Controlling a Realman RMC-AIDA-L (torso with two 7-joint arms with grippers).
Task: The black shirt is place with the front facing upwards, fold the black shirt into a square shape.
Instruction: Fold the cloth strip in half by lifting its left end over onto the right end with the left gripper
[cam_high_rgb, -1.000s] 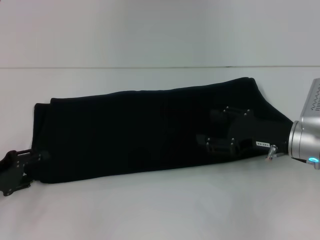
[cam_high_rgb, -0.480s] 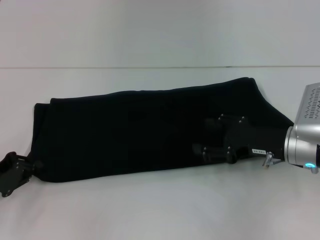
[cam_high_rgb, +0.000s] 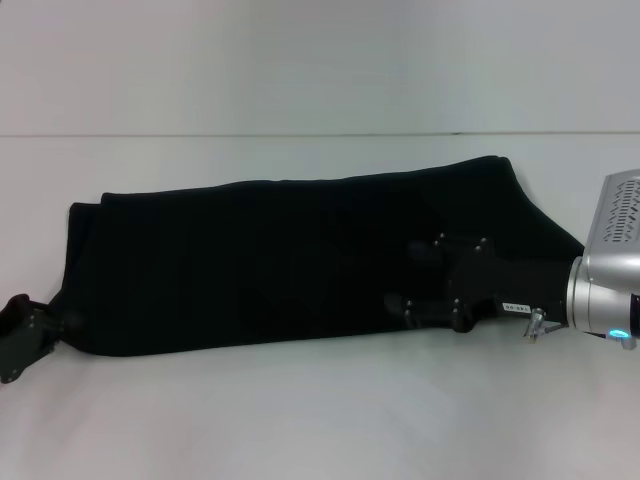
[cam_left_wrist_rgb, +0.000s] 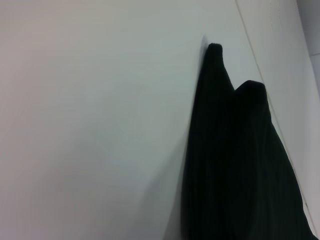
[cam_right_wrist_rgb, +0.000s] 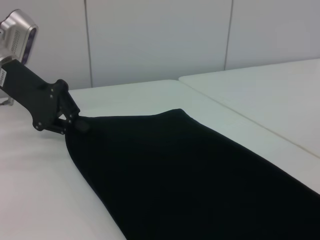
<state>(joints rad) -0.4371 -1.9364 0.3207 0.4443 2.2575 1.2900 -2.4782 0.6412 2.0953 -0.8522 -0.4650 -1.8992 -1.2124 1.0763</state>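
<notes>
A plain white counter (cam_high_rgb: 300, 420) fills the scene, ending at a pale wall behind. Across it lies the black shirt (cam_high_rgb: 280, 265), already narrowed into a long band running left to right, no lettering showing, its right end tapering toward the near right.

The left claw (cam_high_rgb: 45, 325) sits at the band's near-left corner, low on the counter; from the right wrist view its fingers appear pinched on the shirt's edge there, clamped on the corner. The right claw (cam_high_rgb: 410, 275) lies over the right part of the band, its two fingers apart with fabric beneath them; it has no cloth gripped.

One claw at each end suits a lengthwise fold: holding the ends would likely keep the band taut and flat, so one end can be carried over the other to make the square. That final fold is not yet done.
</notes>
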